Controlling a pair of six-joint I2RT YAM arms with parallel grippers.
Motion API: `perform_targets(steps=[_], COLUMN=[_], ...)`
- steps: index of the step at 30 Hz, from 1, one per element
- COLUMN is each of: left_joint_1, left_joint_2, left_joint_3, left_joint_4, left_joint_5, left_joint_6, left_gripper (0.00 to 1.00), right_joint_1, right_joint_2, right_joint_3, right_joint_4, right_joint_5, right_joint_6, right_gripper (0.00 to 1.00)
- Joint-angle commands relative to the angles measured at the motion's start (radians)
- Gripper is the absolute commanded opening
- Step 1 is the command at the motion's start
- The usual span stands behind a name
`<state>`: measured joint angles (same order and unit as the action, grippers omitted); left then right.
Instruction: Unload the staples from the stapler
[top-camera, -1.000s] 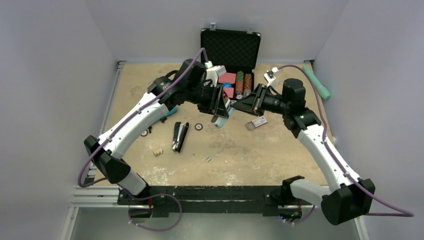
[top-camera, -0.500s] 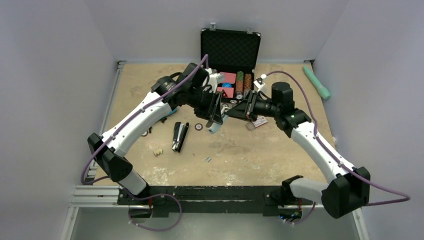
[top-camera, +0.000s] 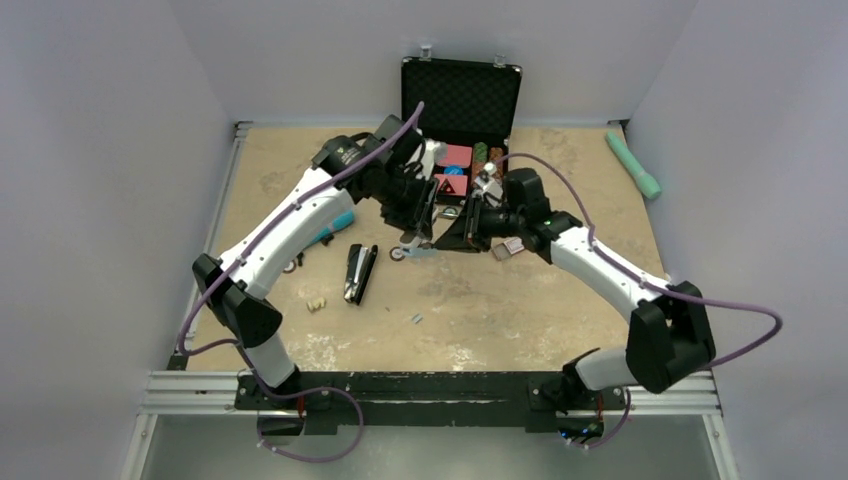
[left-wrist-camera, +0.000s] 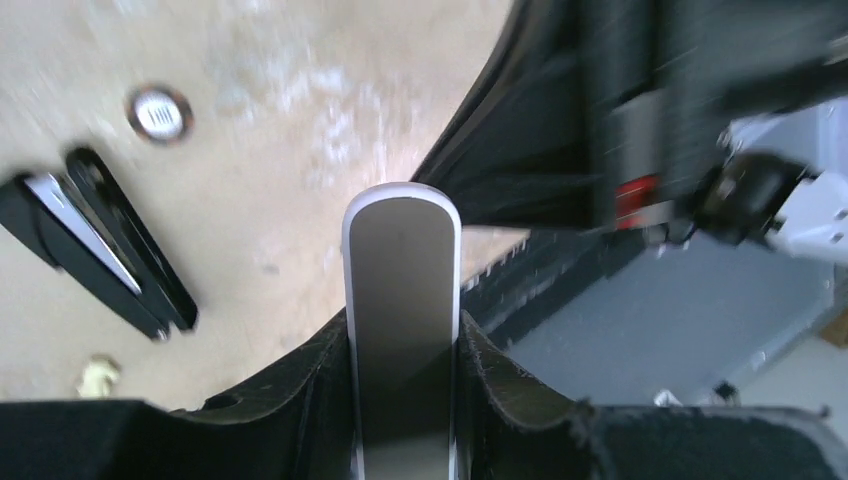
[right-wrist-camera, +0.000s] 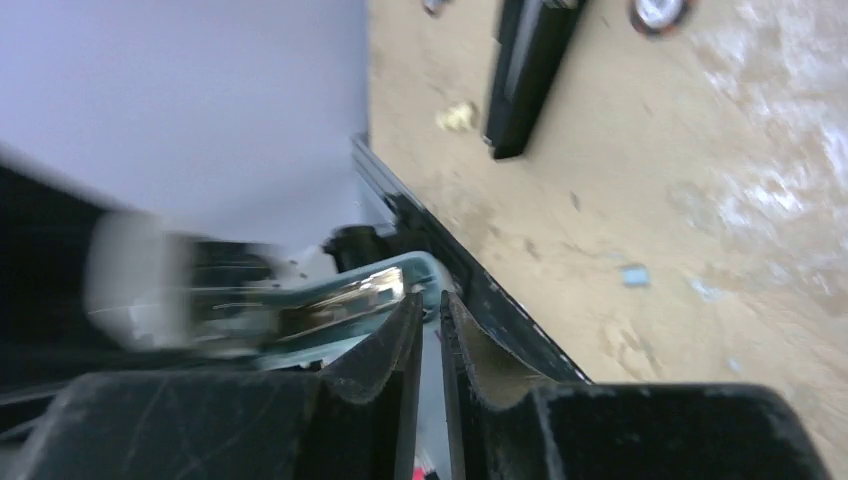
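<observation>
- Above the sandy table (top-camera: 560, 300), the left gripper (left-wrist-camera: 402, 335) is clamped on the sides of a pale, white-rimmed stapler (left-wrist-camera: 402, 255), holding it clear of the surface with its rounded end pointing away from the wrist
- The right gripper (right-wrist-camera: 430, 312) faces it from the other side, jaws drawn to a thin slit, the tips just beside the stapler's shiny metal part; that wrist view is blurred, and whether the tips nip anything cannot be told
- The staples (top-camera: 416, 319), a tiny grey strip, lie loose on the table nearer the arm bases, well apart from both grippers and from the held stapler
- A second, black stapler (top-camera: 357, 272) lies flat to the left of the grippers, untouched, with a small cream lump (top-camera: 316, 304) near its near end and a small round disc (top-camera: 397, 254) near its far end
- An open black case (top-camera: 460, 95) stands at the far edge of the table
- Progress, as a judgement: with one strip out on the table, the unloading looks at least partly done, and the two-handed hold suggests work on the pale stapler's magazine is the step in hand
- Left to settle: whether more staples sit inside, which no view shows, and then setting the stapler down
</observation>
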<state>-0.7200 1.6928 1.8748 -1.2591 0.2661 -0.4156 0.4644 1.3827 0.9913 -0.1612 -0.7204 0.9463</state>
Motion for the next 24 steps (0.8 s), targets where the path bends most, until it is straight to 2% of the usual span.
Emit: perform_targets(steps=[1,8,13,18,24], left_joint_1=[-0.003,-0.003,-0.003,-0.003,-0.003], left_joint_2=[-0.011,0.047,0.044,0.041,0.019], left_joint_3=[0.230,0.301,0.252,0.154,-0.096], left_joint_4=[0.199,0.206,0.231,0.260,0.405], left_joint_5=[0.053,0.038,0.042,-0.001,-0.094], left_joint_6=[0.033,0.022,0.015,0.006,-0.071], left_gripper=[0.00,0.00,0.00,0.00,0.00], right_joint_1=[0.053,0.072,0.071,0.071,0.076], right_joint_2=[0.094,0.116,0.108,0.136,0.202], right_joint_3=[-0.063,-0.044,-0.003,-0.002,-0.166], right_joint_4=[-0.116,-0.108,-0.133,-0.097,0.168], right_joint_5=[0.041,0.039,0.055,0.019,-0.156], right_joint_6=[-0.063,-0.067,-0.089,-0.094,0.003], right_gripper=[0.00,0.00,0.00,0.00,0.00])
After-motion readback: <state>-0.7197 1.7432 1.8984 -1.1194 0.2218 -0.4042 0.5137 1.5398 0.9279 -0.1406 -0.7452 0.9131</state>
